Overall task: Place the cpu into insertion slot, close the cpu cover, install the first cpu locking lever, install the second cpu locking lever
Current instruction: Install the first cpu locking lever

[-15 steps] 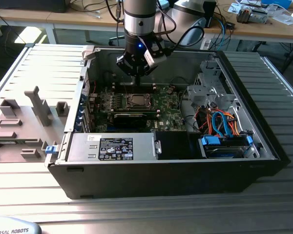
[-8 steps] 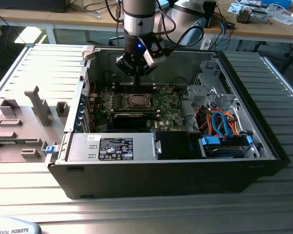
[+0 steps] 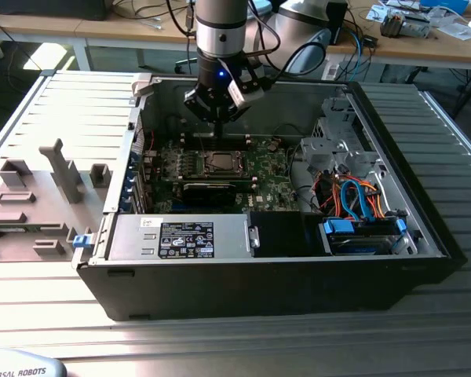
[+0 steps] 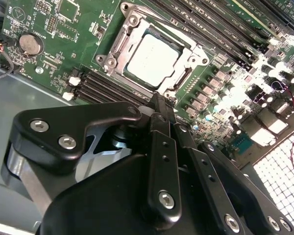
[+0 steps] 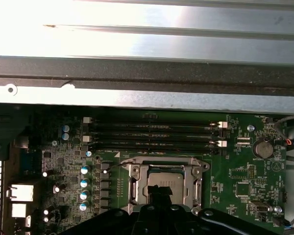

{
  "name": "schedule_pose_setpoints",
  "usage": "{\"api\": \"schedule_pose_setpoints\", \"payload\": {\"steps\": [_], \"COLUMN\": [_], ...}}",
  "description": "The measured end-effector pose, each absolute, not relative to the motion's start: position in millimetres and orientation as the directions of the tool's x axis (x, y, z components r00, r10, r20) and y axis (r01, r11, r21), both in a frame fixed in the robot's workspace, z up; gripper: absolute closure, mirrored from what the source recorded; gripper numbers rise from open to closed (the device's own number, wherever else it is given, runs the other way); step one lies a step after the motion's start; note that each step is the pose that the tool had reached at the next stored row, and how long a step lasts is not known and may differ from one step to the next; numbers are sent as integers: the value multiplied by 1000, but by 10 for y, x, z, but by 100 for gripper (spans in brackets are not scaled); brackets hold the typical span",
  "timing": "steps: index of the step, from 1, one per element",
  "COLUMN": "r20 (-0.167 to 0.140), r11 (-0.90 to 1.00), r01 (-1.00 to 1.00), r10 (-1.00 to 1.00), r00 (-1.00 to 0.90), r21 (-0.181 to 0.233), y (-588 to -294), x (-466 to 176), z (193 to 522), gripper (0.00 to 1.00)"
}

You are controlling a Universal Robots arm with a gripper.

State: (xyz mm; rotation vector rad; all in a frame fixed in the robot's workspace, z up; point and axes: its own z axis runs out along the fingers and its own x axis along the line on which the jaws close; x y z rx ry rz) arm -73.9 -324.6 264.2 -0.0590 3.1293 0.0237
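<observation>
The cpu [image 4: 152, 58], a flat square chip with a silver top, lies in the insertion slot on the green motherboard. It also shows as the cpu [image 5: 165, 182] and the cpu [image 3: 218, 163]. The cpu cover [image 4: 192, 62], a silver frame with a square window, lies flat around it. The slot itself is mostly hidden under chip and cover. My gripper [image 4: 157, 100] hangs just above the socket's edge with its black fingers pressed together and nothing between them. It shows too as the gripper [image 3: 217, 127] and the gripper [image 5: 159, 195].
Black memory slots [image 5: 152, 132] run alongside the socket, and a coin battery [image 4: 30, 44] sits nearby. The case's metal wall [image 5: 147, 83] rises close behind. A power supply [image 3: 180, 236] and a drive cage with cables [image 3: 361, 204] fill the front. Grey fixtures [image 3: 39, 196] stand on the exterior view's left.
</observation>
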Motion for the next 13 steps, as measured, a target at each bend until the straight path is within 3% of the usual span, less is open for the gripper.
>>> {"api": "schedule_pose_setpoints", "payload": {"steps": [13], "r20": [-12], "r11": [999], "r01": [-38], "r10": [-38], "r00": [-999], "r21": [15], "y": [-3246], "x": [-764], "z": [2641], "gripper": [89]}}
